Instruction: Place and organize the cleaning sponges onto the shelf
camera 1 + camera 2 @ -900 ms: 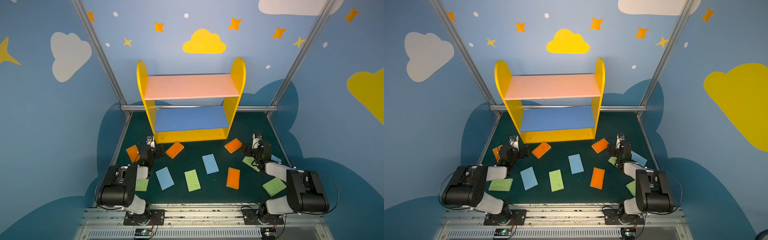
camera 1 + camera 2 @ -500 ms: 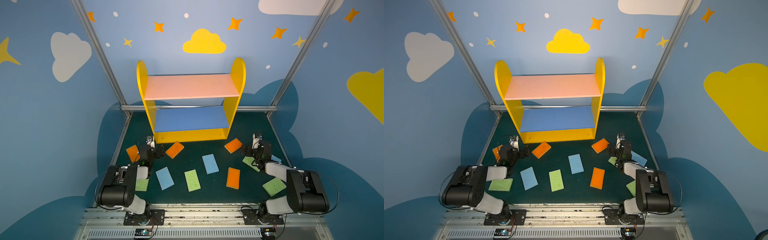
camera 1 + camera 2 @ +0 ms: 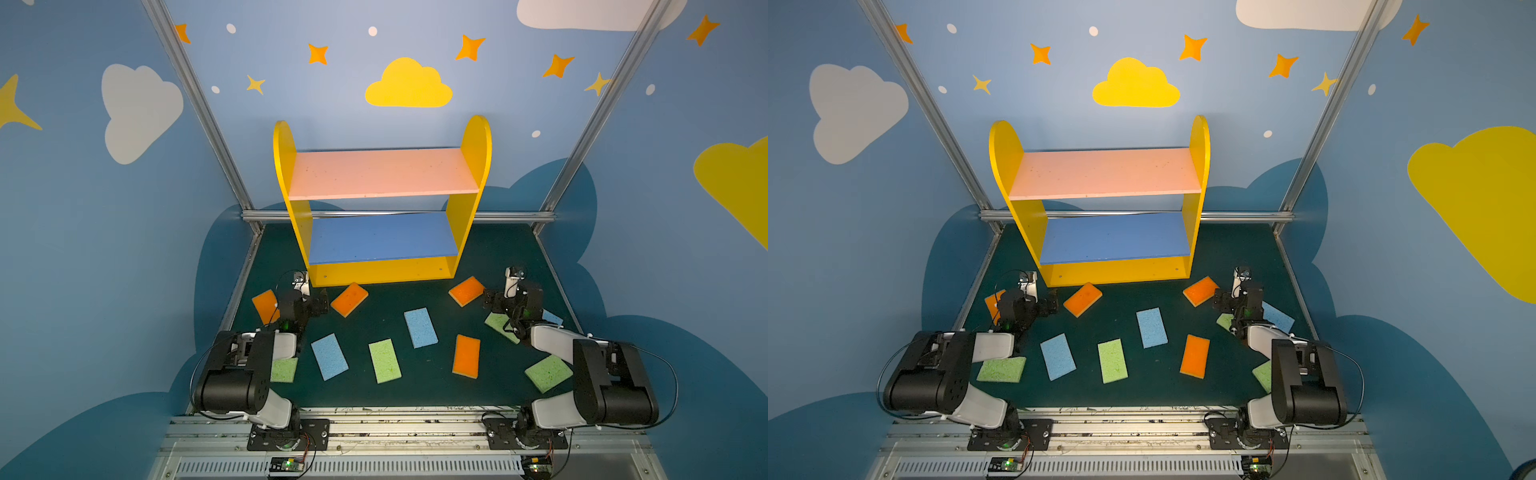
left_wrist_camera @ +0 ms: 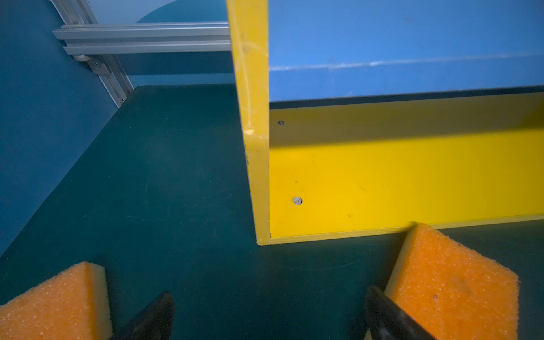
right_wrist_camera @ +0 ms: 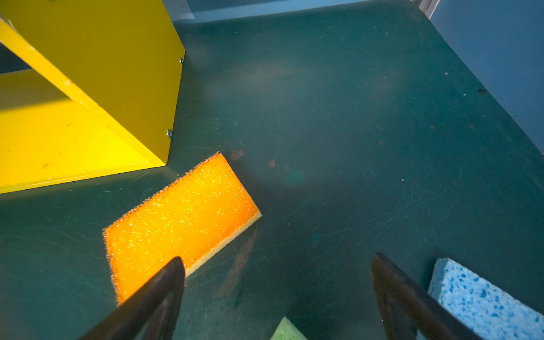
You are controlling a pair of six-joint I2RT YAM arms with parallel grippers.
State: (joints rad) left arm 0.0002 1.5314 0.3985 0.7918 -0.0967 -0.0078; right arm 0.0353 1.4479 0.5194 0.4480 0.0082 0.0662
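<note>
**Q:** Where do the sponges lie, read left to right?

**A:** All rest flat on the desk (image 3: 415, 392), in front of the shelf (image 3: 382, 172). The left orange sponge (image 3: 262, 303) and left green sponge (image 3: 284, 370) are partly hidden by the left arm. Next come the left blue sponge (image 3: 329, 356), the mid orange sponge (image 3: 349, 299) just beside the shelf's foot, the mid green sponge (image 3: 385, 360) and the mid blue sponge (image 3: 420, 327). Further right lie the right orange sponge (image 3: 466, 291) near the shelf's right corner and the front orange sponge (image 3: 466, 356). The inner green sponge (image 3: 498, 325) and outer green sponge (image 3: 548, 373) lie by the right arm. The right blue sponge (image 3: 1277, 316) lies near the desk's right edge.

**Q:** And the pincers?

**A:** The left pincer (image 4: 269, 294) hangs low with jaws wide, gripping nothing, between the left orange sponge and the mid orange sponge. The right pincer (image 5: 278, 259) likewise stands wide and unladen, between the right orange sponge and the right blue sponge. Its fingers touch neither.
</note>
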